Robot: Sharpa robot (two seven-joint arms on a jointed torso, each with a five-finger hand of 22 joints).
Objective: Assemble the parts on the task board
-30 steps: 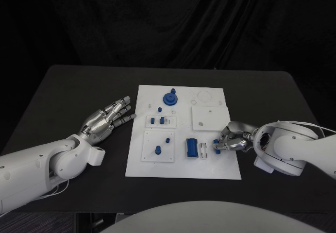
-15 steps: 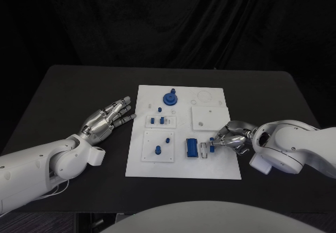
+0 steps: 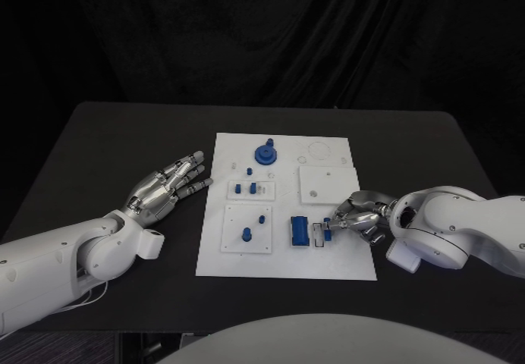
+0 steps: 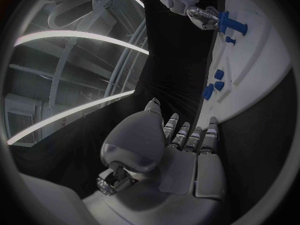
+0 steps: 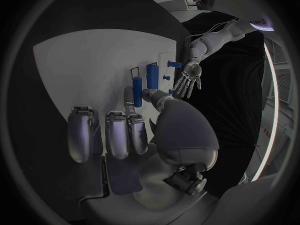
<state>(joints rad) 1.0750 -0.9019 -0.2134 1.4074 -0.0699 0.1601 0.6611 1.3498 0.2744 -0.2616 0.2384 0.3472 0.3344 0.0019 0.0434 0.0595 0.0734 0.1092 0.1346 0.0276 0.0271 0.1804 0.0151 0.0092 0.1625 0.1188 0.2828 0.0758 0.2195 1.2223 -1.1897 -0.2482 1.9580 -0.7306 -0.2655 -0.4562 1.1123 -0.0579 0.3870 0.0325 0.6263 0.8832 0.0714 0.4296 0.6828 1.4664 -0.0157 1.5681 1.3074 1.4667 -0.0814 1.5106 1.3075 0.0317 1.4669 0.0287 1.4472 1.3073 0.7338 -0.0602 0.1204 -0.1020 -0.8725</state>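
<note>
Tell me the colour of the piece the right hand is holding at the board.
Blue. The piece in the right hand shows best in the right wrist view.

I am looking down from the head camera at the black table (image 3: pixel 121 144) from fairly high up, facing forward, with the whole task board (image 3: pixel 287 262) in frame; the left wrist camera is sitting close behind the left hand (image 4: pixel 169 150), facing along its fingers toward the board's edge and the right hand (image 4: pixel 203 17) far across; the right wrist camera is sitting close behind the right hand (image 5: pixel 131 135), facing over the board toward the left hand (image 5: pixel 189 80); all three are sharing the board.
</note>
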